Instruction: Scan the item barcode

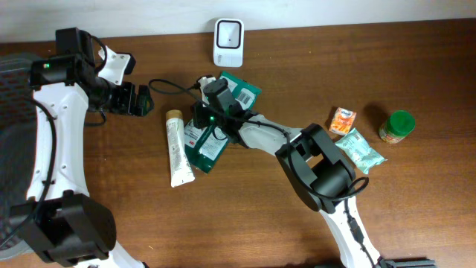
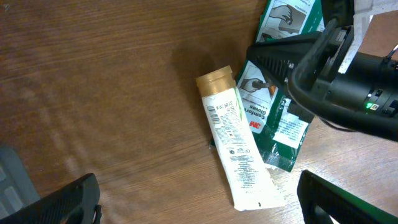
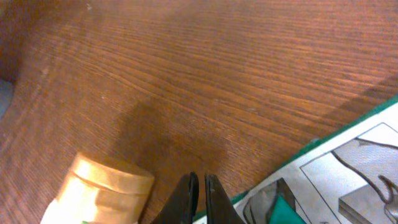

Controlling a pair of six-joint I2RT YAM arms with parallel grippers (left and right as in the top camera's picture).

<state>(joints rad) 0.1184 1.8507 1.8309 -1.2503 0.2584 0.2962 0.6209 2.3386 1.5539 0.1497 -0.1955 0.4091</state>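
Green glove pack [image 1: 208, 145] and tube [image 1: 178, 149], mid-table, on the near side of the white scanner [image 1: 228, 41].

The glove pack lies flat on the wooden table [image 1: 424, 208], one edge touching the gold-capped tube, whose printed barcode faces up. The pack's far end lies just beyond, partly under the right arm. Right gripper [image 3: 199, 186]: fingers pressed together, tips low over bare wood between the tube's cap and the pack's edge, nothing seen between them. Left gripper [image 2: 198, 186]: fingers spread wide above the tube, holding nothing. The scanner sits at the table's far edge, apart from the pack. An orange packet [image 1: 343, 120], a teal packet [image 1: 362, 151] and a green-lidded jar [image 1: 396, 127] lie close together on the right.
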